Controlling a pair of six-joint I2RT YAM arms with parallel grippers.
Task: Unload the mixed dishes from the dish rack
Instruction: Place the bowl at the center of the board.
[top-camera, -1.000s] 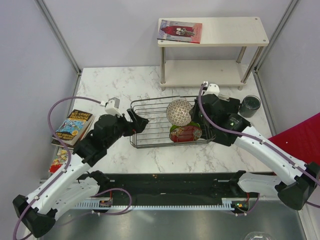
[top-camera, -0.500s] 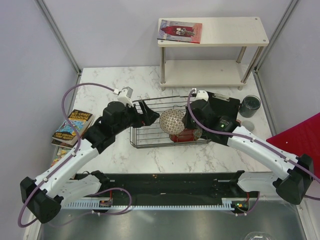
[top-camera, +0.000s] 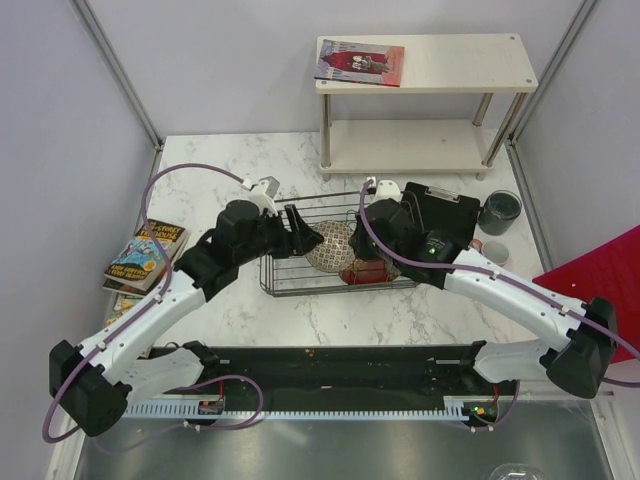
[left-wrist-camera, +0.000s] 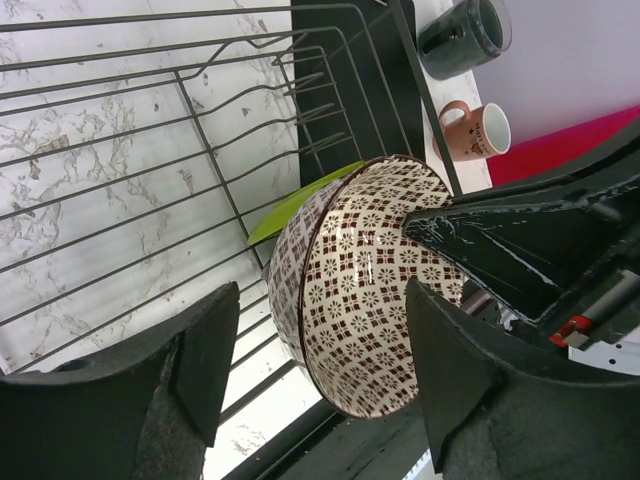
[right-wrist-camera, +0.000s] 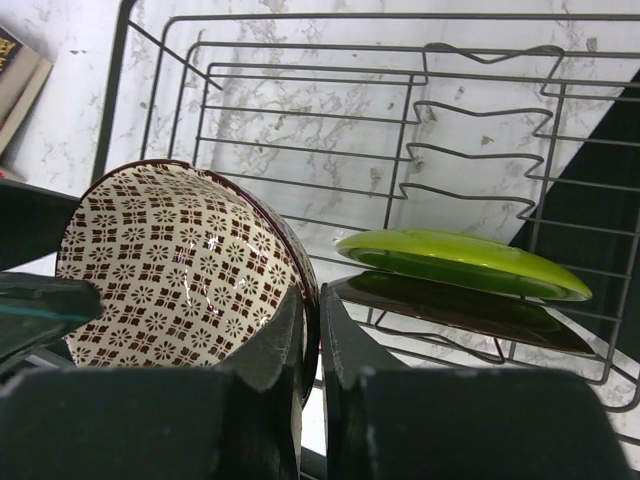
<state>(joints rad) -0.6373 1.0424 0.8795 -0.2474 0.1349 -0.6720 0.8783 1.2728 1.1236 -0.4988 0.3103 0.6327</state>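
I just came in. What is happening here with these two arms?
The right end effector pinches the rim of a patterned bowl and holds it over the dish rack. The left end effector is open, with a finger on each side of the bowl; it looks like a handover. A green plate and a darker dish are in the rack. A dark cup and a pink cup stand outside it.

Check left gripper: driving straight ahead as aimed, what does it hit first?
Probably the bowl, dead ahead of the left gripper between its open jaws, held by the right gripper. Depth unclear.
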